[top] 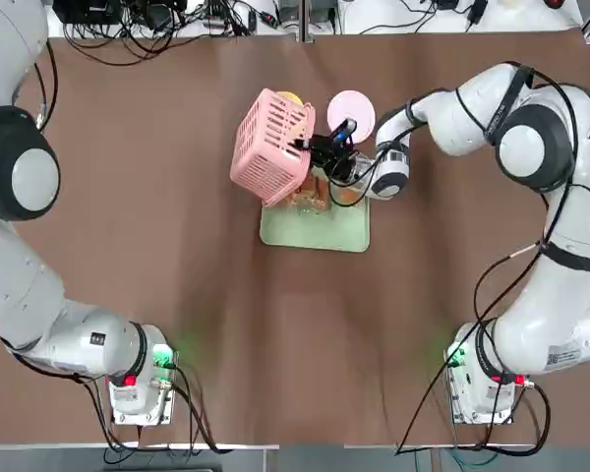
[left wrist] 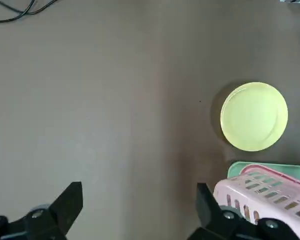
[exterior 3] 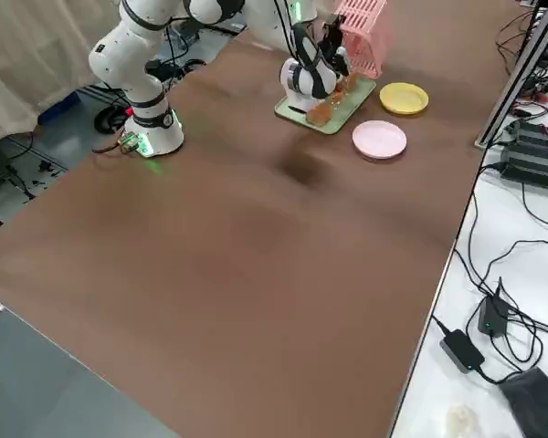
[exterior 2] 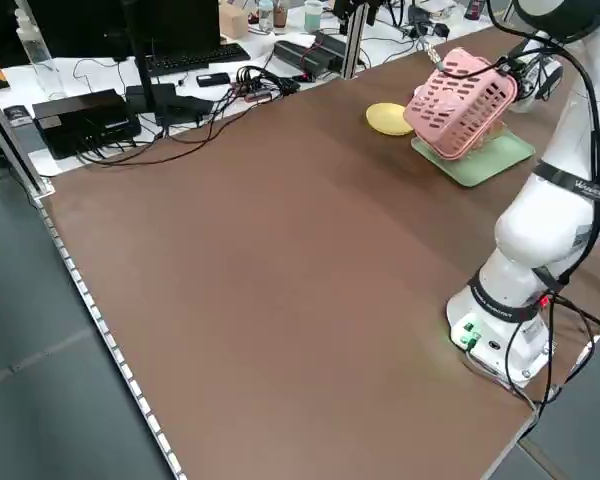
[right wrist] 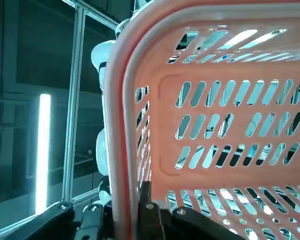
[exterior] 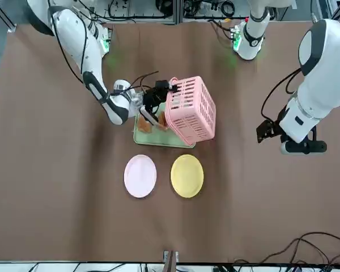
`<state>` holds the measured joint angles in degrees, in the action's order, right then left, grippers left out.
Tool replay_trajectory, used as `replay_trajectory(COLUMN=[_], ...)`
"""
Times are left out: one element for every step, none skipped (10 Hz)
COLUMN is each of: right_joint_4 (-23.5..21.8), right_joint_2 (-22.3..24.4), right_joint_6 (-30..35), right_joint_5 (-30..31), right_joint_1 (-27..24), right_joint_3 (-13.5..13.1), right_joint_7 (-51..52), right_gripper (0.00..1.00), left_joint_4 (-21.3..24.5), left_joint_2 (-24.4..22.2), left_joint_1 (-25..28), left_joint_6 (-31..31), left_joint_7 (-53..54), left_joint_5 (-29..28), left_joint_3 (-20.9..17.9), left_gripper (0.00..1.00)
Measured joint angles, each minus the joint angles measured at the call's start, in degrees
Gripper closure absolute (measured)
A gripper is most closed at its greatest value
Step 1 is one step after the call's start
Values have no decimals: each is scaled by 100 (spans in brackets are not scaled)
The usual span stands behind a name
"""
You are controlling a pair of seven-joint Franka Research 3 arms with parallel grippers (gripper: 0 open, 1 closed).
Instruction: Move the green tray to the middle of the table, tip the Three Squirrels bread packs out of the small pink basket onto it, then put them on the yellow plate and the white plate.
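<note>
Brown bench surface (top: 177, 246), with cables and electronics along its far edge, carries the green tray (top: 349, 234) near mid-bench; beyond it sit the yellow plate (exterior: 187, 175) and the white plate (exterior: 140, 175), side by side and both bare. The small pink basket (top: 270, 147) is held tipped on its side over the tray, its open mouth facing the right end effector (top: 320, 149), whose fingers are clamped shut on the basket's rim. Three Squirrels bread packs (exterior: 147, 122) lie on the tray just under that end effector, beside the basket's mouth. The basket appears light and stiff, a lattice shell best held by its rim, as shown; a one-sided rim grip may let it swing. The packs are probably light, soft and slippery in their clear film, best pinched across the wrapper rather than squeezed hard. The left end effector (left wrist: 135, 210) hangs idle above bare bench, jaws wide apart and empty, well apart from the tray.
</note>
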<state>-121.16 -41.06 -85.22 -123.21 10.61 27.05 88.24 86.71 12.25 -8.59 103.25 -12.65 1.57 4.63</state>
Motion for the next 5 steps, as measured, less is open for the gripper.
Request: replay_trajectory(right_joint_4=[36,71,98,125,159], right_joint_2=[-9,-11,-13,-13,-13], right_joint_6=[-19,-56,-80,-123,-177], right_joint_5=[-18,-56,-135,-201,-235], right_joint_1=[32,52,59,71,90], right_joint_3=[1,7,39,95,128], right_joint_7=[0,-1,-1,-1,-1], right_gripper=[93,93,93,93,93], left_joint_4=[0,0,0,0,0], left_joint_2=[0,0,0,0,0], left_joint_1=[1,3,3,3,3], left_joint_6=[0,0,0,0,0], left_joint_7=[0,0,0,0,0], left_joint_5=[0,0,0,0,0], left_joint_3=[-4,-9,-9,-9,-9], left_gripper=[0,0,0,0,0])
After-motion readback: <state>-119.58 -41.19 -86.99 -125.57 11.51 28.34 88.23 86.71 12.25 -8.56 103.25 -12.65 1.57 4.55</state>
